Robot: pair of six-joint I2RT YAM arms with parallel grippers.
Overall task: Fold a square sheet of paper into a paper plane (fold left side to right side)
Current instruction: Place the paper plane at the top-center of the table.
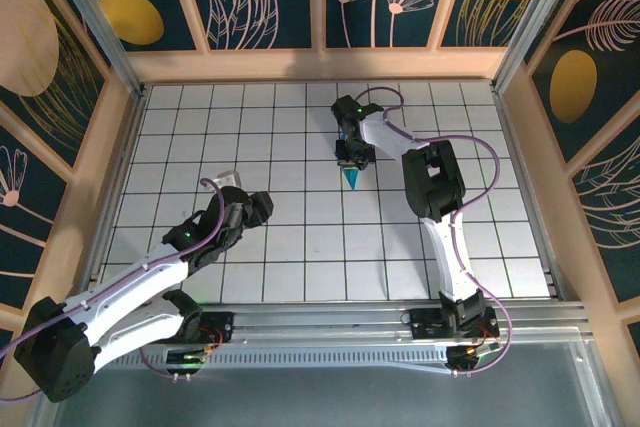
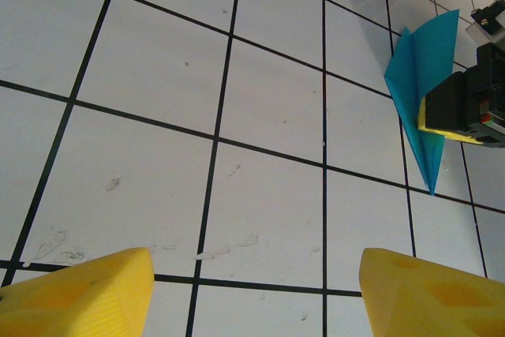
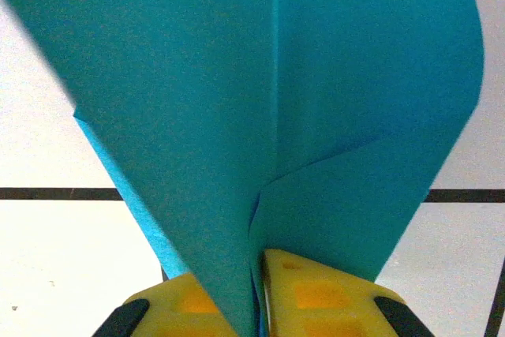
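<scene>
Turquoise paper, one paper plane point(image 3: 316, 116), is pinched in the right gripper point(image 3: 259, 278), just far of centre on the tiled table point(image 1: 300, 247). The left gripper point(image 2: 256, 290) hangs at the near left, its two yellow fingers point(image 2: 79, 297) spread wide.

Robot test cell, gridded white tabletop point(image 1: 300, 257), floral patterned wall panels point(image 1: 260, 7), aluminium base rail point(image 1: 330, 322)

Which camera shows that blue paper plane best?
The left wrist view: the paper plane shows nearly its whole pointed outline there. The right wrist view is a cropped close-up at the right gripper; from above, just a tiny tip peeks out.
</scene>
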